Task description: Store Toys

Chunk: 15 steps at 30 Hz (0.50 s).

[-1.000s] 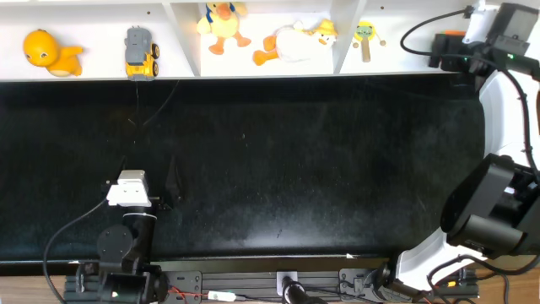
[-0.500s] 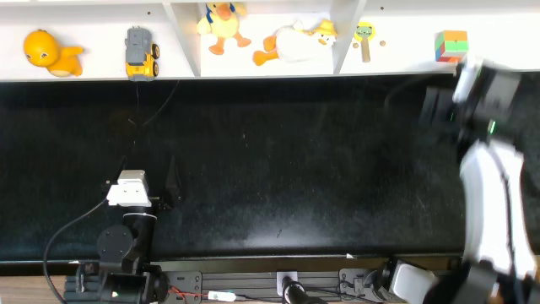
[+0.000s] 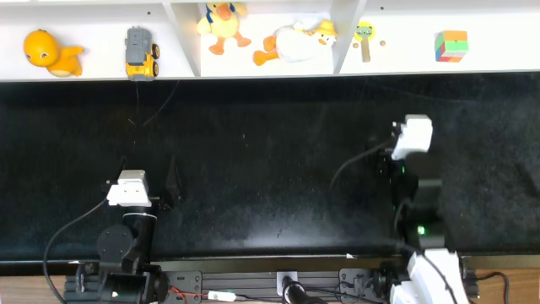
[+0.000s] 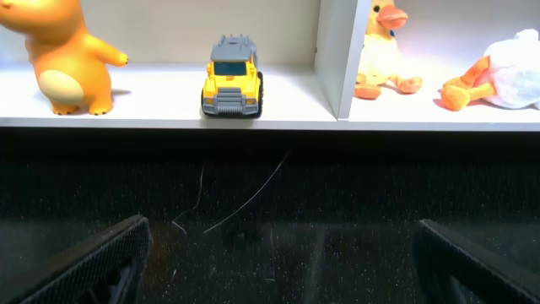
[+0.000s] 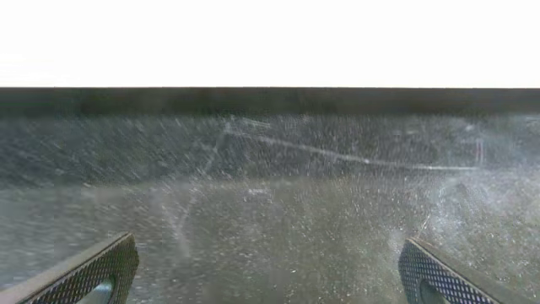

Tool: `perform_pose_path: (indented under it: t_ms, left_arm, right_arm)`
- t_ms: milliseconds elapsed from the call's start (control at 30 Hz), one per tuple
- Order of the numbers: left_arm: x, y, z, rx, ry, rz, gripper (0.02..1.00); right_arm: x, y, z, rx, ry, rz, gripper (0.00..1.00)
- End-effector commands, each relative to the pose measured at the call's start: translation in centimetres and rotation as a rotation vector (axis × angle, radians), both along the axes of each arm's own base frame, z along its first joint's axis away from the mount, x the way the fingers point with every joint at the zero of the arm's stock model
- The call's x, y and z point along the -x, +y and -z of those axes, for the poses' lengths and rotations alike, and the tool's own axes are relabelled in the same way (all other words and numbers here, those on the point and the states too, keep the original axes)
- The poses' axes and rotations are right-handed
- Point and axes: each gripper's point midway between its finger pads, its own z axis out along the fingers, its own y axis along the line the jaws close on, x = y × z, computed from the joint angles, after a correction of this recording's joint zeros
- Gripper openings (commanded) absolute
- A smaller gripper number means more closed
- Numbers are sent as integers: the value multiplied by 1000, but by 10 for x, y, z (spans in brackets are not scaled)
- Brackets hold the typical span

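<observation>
**Status: all shelved, nothing held**

Top: white shelf [image 3: 253,71] along the far edge of the black speckled mat [image 3: 270,169]. Left bay holds the orange dinosaur figure [image 3: 51,51] and the yellow toy truck with grey roof [image 3: 141,53]. Middle bay holds the yellow plush duck [image 3: 223,25] and the white plush duck [image 3: 294,42], which lies on its side. Right bay holds the small green figure [image 3: 365,35] and the multicoloured cube [image 3: 450,46]. Both arms sit over the mat, well short of the shelf.

Left wrist: left gripper [image 4: 283,270] released, fingers wide apart and empty, facing the truck.

Right wrist: right gripper [image 5: 270,274] released, empty, well above bare mat.
</observation>
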Motion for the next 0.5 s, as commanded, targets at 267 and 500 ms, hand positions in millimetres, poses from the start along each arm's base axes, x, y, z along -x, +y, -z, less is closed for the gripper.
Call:
perform_pose_path:
  t_ms: [267, 500]
  left_arm:
    - [0, -2, -1, -17, -10, 10, 998]
    - [0, -2, -1, -17, -10, 10, 998]
  right_arm:
    - [38, 12, 17, -32, -145, -75, 998]
    - [43, 13, 3, -32, -278, -85, 993]
